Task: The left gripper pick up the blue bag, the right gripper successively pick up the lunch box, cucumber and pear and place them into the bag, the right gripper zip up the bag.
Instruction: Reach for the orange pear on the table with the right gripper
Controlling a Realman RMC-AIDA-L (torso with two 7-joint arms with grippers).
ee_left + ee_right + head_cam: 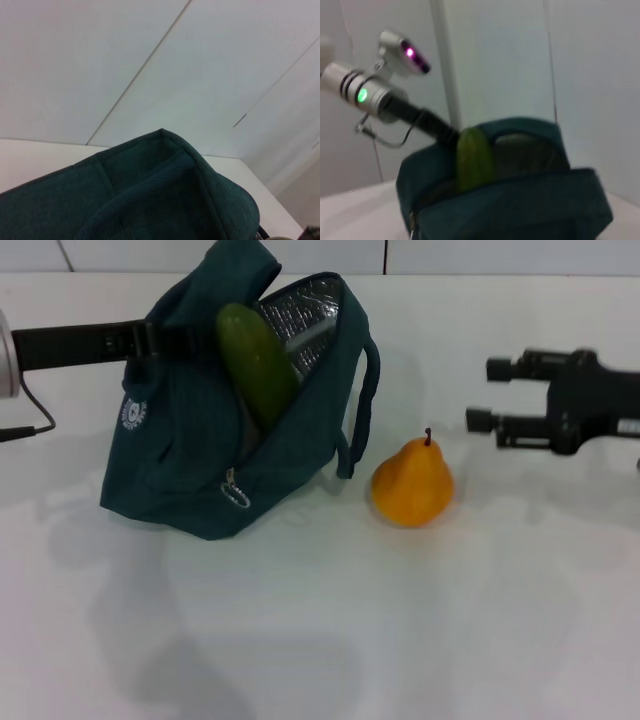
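bag (190,470) soft, floppy, held up at its top by left gripper (150,340), jaws clamped on fabric. cucumber (257,360) pokes out of it. pear (412,483) beside bag: firm, smooth; grip its wide belly. right gripper (482,395) open, near pear.

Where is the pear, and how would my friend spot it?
Find the big blue bag standing open on the white table. Just right of it, on the table, sits the pear. It's the only orange-yellow thing, with a tiny dark stem.
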